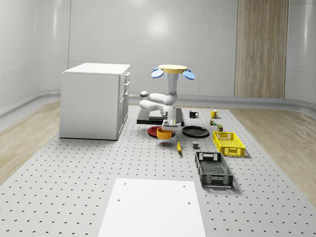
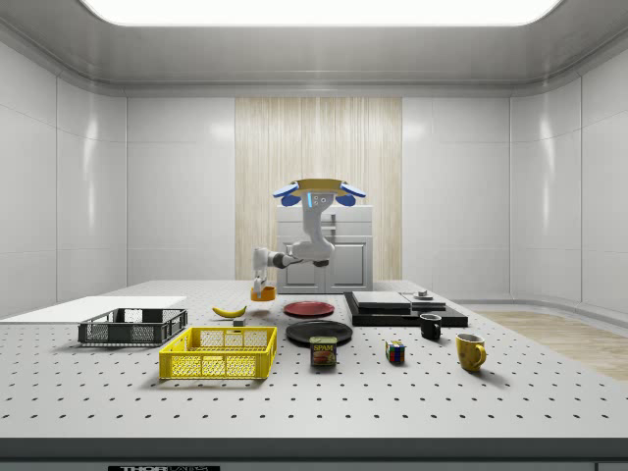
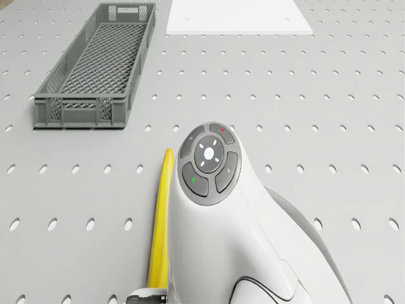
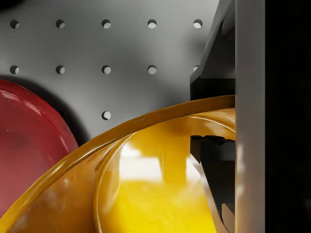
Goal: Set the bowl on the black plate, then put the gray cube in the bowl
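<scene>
1. End effector [image 1: 168, 127] was seen pinching the rim of the bowl [image 1: 164, 134], one finger [image 4: 211, 184] inside the wall and the other outside it, as the wrist view showed.
2. The bowl was held just clear of the worktop [image 1: 92, 189], beside the red plate [image 1: 155, 131] and near the black plate [image 1: 195, 131]; it had not yet been set on the black plate.
3. The drone [image 1: 173, 71] hovered near the black slab [image 1: 147, 120], close to the cabinet [image 1: 96, 100], with the arm bent down toward the bowl.
4. The bowl was judged rigid, light and glossy, so some slip at the fingers could be expected. A rim grip was judged the only workable hold, since the body is too wide for the fingers; hung from one side, it could be expected to tilt.
5. The gray cube [image 1: 195, 146] lay on the worktop between the banana [image 1: 179, 145] and the yellow crate [image 1: 229, 143]. It was judged small, stiff and light, best taken across two flat opposite faces.
6. Counted: one bowl, one gray cube, one black plate, one red plate, two crates (yellow, and gray [image 1: 213, 170]), two mugs (black [image 1: 193, 114], yellow [image 1: 213, 113]), one banana, one tin [image 2: 323, 351], one colour cube [image 2: 394, 352].
</scene>
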You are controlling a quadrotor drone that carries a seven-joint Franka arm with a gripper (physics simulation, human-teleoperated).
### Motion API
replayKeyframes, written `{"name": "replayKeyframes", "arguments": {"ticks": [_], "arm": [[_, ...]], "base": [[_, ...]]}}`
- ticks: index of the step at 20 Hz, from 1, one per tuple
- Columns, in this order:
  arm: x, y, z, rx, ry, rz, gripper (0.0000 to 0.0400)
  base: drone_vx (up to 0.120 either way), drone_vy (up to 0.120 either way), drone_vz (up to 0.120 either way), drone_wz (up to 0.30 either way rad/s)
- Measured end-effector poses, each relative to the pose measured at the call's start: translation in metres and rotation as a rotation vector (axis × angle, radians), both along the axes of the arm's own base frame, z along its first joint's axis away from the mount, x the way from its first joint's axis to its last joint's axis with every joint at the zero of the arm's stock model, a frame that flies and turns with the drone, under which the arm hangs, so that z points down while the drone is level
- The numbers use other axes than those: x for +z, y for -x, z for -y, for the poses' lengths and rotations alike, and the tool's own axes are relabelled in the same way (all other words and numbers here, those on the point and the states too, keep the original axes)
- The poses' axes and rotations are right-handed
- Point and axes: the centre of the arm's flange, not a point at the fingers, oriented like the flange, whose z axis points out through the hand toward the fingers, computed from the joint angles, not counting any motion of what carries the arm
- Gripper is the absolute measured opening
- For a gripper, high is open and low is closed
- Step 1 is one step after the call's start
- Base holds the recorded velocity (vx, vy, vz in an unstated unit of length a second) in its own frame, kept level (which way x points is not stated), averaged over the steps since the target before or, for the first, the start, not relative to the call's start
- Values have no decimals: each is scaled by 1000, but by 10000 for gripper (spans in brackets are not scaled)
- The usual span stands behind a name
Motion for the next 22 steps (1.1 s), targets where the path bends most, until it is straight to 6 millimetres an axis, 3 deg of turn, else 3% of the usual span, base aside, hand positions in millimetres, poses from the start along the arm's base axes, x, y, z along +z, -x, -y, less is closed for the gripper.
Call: {"name": "replayKeyframes", "arguments": {"ticks": [22], "arm": [[0,0,0,0,0,0,100]], "base": [[-120,120,0,0]]}}
